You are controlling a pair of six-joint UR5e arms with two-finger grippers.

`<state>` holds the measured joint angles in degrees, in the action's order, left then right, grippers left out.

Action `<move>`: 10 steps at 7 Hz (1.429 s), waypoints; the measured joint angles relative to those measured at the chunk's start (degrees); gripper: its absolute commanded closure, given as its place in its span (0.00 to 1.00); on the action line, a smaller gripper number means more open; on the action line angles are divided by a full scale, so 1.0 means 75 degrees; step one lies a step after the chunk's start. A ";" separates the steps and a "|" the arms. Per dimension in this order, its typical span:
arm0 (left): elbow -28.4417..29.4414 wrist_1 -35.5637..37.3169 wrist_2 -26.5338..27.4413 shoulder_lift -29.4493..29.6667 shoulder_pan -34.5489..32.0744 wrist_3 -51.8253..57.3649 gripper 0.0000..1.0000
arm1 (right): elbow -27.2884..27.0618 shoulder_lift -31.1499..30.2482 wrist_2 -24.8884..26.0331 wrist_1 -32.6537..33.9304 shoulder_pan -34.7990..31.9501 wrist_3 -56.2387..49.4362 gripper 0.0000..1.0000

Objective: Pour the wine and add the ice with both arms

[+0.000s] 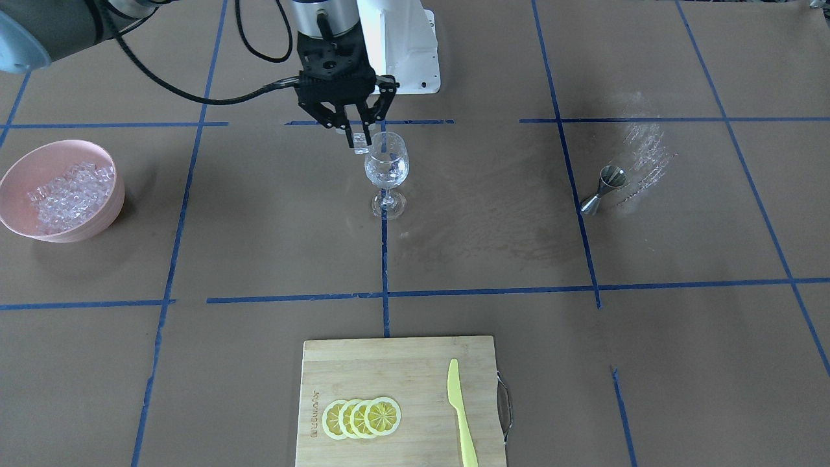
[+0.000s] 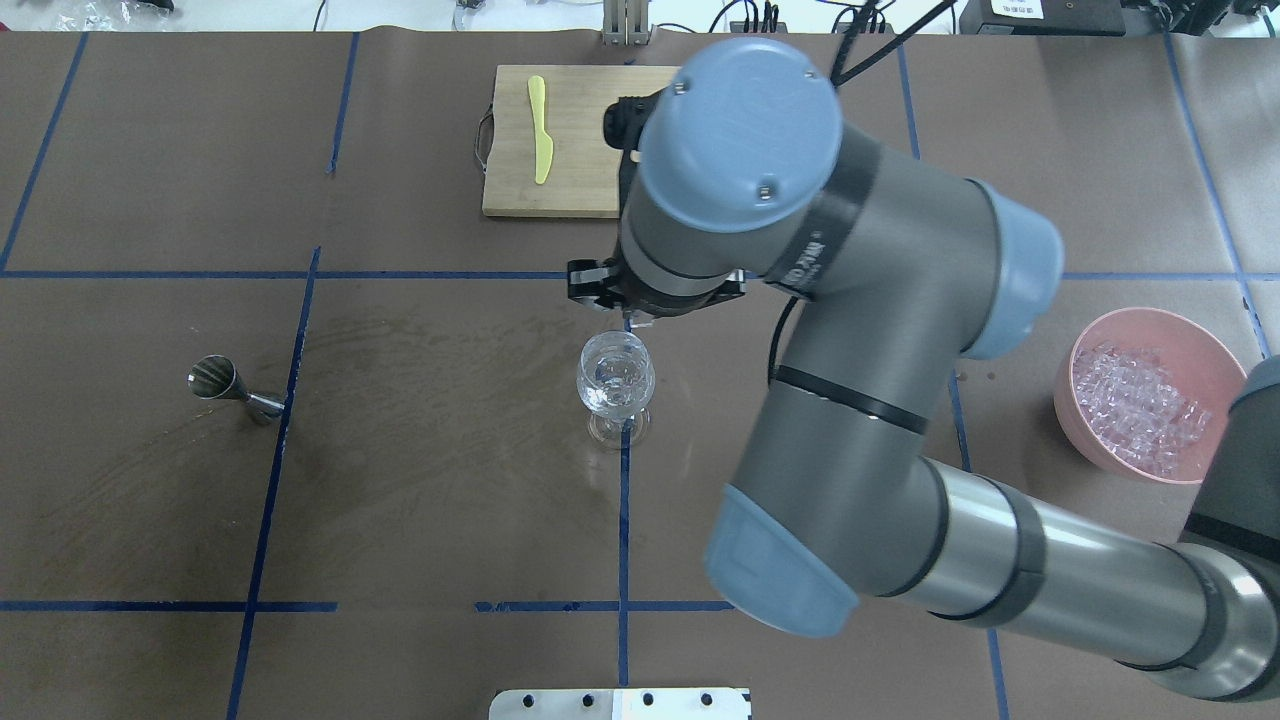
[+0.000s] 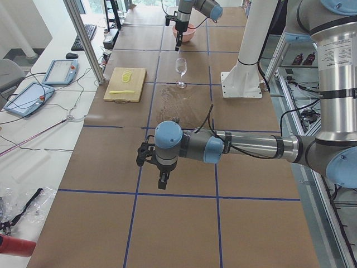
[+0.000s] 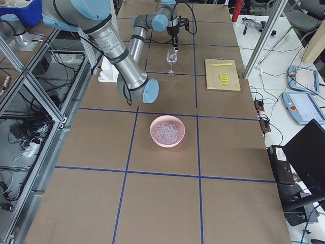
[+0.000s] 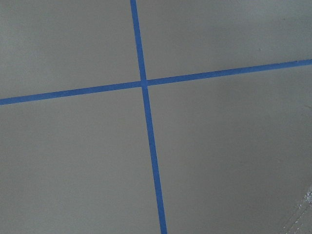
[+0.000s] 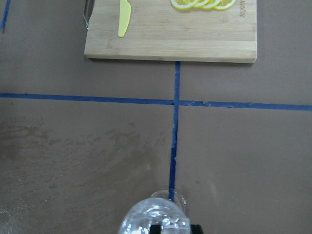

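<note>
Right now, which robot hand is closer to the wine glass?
The right one. The right gripper hangs just above the wine glass, holding an ice cube. The left gripper is far away, over bare table.

Brown table (image 1: pixel 648 389), blue tape grid (image 1: pixel 486 291), aluminium posts (image 3: pixel 83 39)

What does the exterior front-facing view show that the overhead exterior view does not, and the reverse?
Only the front-facing view shows the lemon slices on the cutting board, and the right gripper with one ice cube between its fingers, beside the wine glass rim. Only the overhead view shows much of the right arm, which hides those slices there. Both show the glass, the pink bowl of ice, the jigger, the board and the yellow knife.
</note>
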<state>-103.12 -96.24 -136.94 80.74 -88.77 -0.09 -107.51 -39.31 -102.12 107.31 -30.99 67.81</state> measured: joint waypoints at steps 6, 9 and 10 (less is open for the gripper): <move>0.0061 -0.0010 0.0000 0.0031 0.0011 0.0000 0.00 | 0.0673 0.0519 0.0242 0.0496 0.0365 0.0371 0.64; 0.0071 -0.0020 0.0000 0.0039 0.0012 0.0000 0.00 | 0.0659 0.0479 0.0244 0.0660 0.0500 0.0380 0.52; 0.0077 -0.0022 0.0000 0.0039 0.0012 0.0000 0.00 | 0.0659 0.0475 0.0245 0.0706 0.0522 0.0381 0.41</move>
<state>-102.55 -96.41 -136.93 81.03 -88.68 -0.09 -102.56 -35.75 -100.29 112.61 -27.07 70.66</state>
